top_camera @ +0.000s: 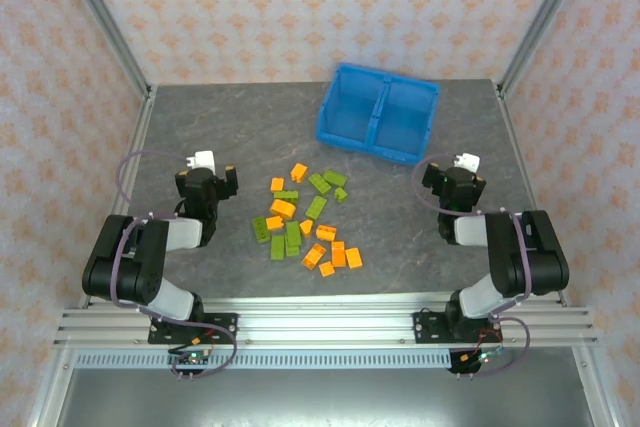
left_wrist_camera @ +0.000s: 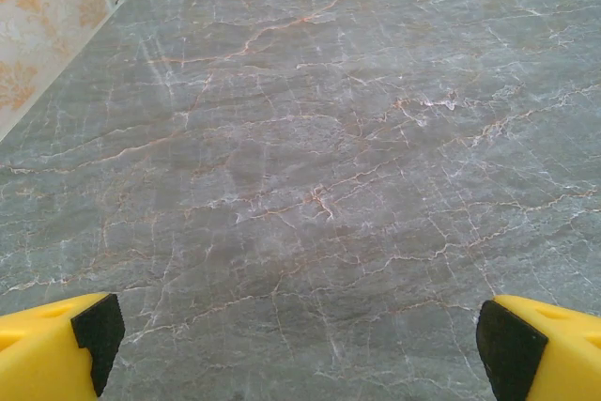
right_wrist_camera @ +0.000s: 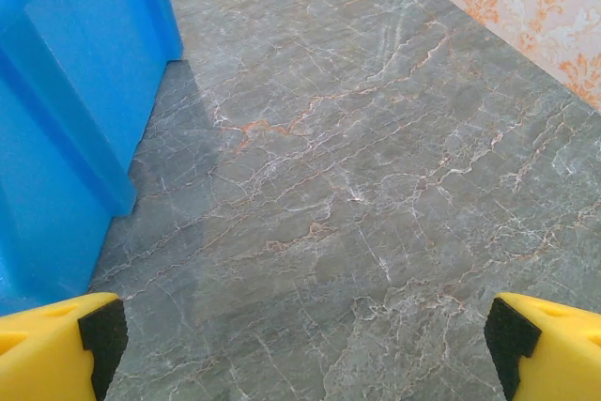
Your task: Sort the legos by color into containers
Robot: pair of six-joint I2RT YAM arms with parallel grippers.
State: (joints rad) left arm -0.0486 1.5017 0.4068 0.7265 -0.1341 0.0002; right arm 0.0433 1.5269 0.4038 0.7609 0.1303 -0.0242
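Several orange and olive-green legos [top_camera: 305, 220] lie scattered in the middle of the table. The containers are the two compartments of a blue bin [top_camera: 378, 113] at the back, right of centre; both look empty. My left gripper [top_camera: 207, 179] rests left of the pile, open, with bare table between its yellow fingertips [left_wrist_camera: 56, 349]. My right gripper [top_camera: 459, 179] sits right of the pile, in front of the bin's right end, open and empty. In the right wrist view the bin's blue wall [right_wrist_camera: 66, 110] stands at the left, beside the fingertips [right_wrist_camera: 554, 345].
The dark marbled tabletop [top_camera: 200, 117] is fenced by metal posts and patterned walls on three sides. An aluminium rail [top_camera: 320, 322] carrying both arm bases runs along the near edge. Open table lies behind the left gripper [left_wrist_camera: 300, 368] and ahead of the right gripper [right_wrist_camera: 305, 363].
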